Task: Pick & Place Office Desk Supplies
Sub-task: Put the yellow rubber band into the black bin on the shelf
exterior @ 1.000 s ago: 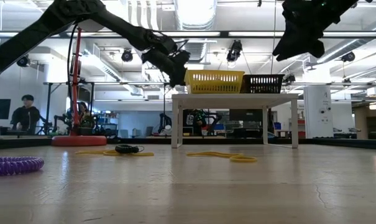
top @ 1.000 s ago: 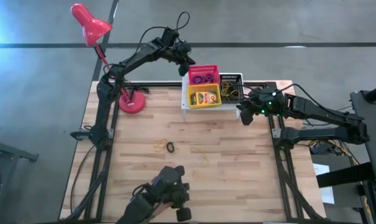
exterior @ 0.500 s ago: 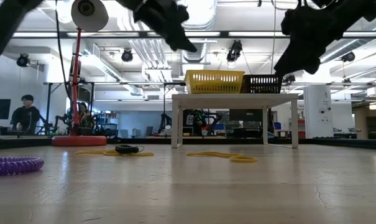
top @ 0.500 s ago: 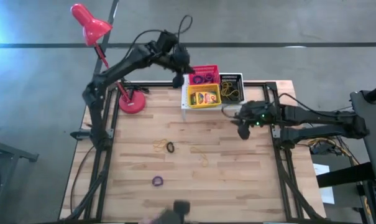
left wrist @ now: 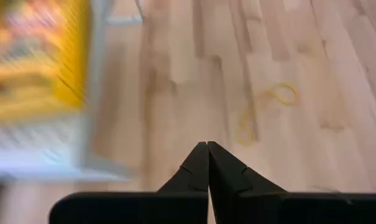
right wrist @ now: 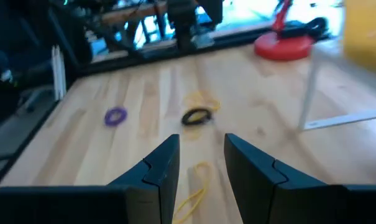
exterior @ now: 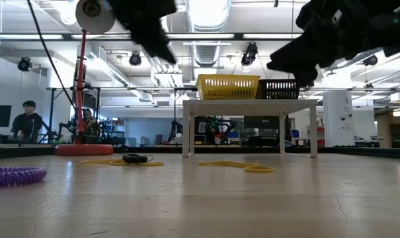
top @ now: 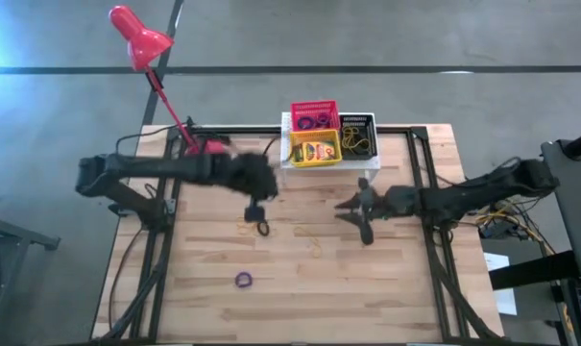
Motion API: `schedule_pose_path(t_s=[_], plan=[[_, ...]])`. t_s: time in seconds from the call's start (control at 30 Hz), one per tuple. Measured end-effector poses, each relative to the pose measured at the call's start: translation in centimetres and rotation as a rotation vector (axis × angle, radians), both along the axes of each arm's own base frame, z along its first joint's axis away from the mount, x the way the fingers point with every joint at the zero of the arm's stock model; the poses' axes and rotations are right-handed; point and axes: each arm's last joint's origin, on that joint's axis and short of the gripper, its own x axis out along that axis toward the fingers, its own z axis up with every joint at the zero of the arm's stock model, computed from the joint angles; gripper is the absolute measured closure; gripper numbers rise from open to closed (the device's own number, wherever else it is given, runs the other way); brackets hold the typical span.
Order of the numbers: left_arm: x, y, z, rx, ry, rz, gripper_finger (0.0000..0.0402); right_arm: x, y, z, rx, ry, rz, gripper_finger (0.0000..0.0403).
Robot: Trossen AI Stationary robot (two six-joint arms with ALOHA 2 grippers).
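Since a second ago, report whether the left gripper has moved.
Yes. In the high view the left gripper has left the spot behind the white shelf and swung out over the table, now beside the black loop.

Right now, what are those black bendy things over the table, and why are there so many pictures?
Those are two robot arms, each ending in a two-finger claw. One picture looks straight down, one looks level across the table, and two come from cameras on the arms' wrists. The left claw is shut and holds nothing; the right claw is open and also empty. On the wooden table lie a purple elastic loop, a black elastic loop and thin yellow loops. At the back, a white shelf carries a yellow basket with a crayon box, a pink-red basket and a black basket. The red desk lamp is just for light.
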Motion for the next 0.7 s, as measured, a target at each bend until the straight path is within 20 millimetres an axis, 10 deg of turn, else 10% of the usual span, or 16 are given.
schedule_pose_path(t_s=[0.4, 0.7], plan=[[-5.9, -4.1, -11.2, -0.143, -0.171, 0.243, 0.0401, 4.9, 3.7, -5.7, 0.001, 0.258, -0.048, 0.0272], [-7.8, -3.9, -14.2, -0.142, -0.235, 0.306, 0.0401, 9.9, 4.6, -7.9, -0.091, 0.406, -0.094, 0.0202]])
